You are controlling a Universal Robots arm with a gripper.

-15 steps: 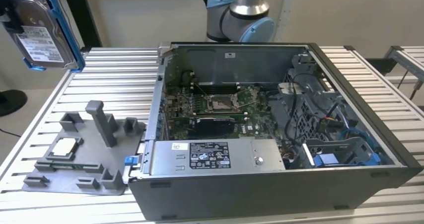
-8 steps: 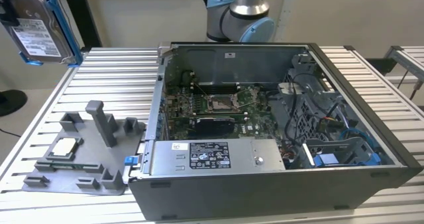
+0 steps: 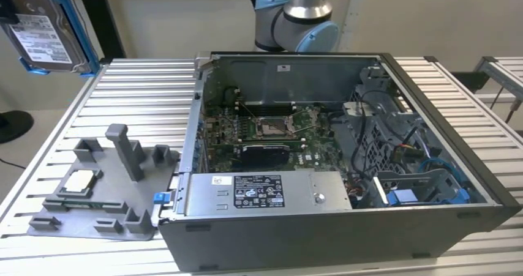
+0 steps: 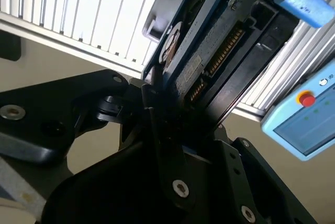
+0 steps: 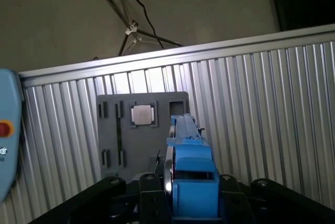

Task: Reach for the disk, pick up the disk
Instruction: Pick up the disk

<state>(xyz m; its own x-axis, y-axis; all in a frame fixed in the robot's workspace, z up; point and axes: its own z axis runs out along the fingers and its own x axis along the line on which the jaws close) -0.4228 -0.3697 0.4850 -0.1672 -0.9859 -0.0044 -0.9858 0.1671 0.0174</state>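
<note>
Your table [image 3: 139, 80] of ribbed metal slats carries everything but the disk, and its biggest load is the open computer case [image 3: 327, 227], which stands just beside the grey fixture [image 3: 90, 218] on the exterior view's right, lid off so its insides can be reached. The arm [image 3: 298, 19] rises behind the case, well away from the fixture. The fixture lies flat on the slats with its upright posts and pockets ready to seat parts. The disk [image 3: 45, 31] is not on it: you can see the disk in the air, high above and beyond the fixture at the exterior view's upper left, label facing the camera, touching neither fixture nor table. I judge the pick-up as done, since nothing but the grasp supports it. In the second wrist view the pincer [image 4: 191, 114] is closed on the disk [image 4: 220, 41], black fingers [image 4: 157, 114] pressed against its flat faces so the blue frame and connector edge stick out free. In the first wrist view the disk [image 5: 191, 177] shows edge-on, with the fixture [image 5: 110, 130] down below it. Smallest, the square chip [image 5: 141, 114] sits in a pocket of the fixture, undisturbed by the grasp
</note>
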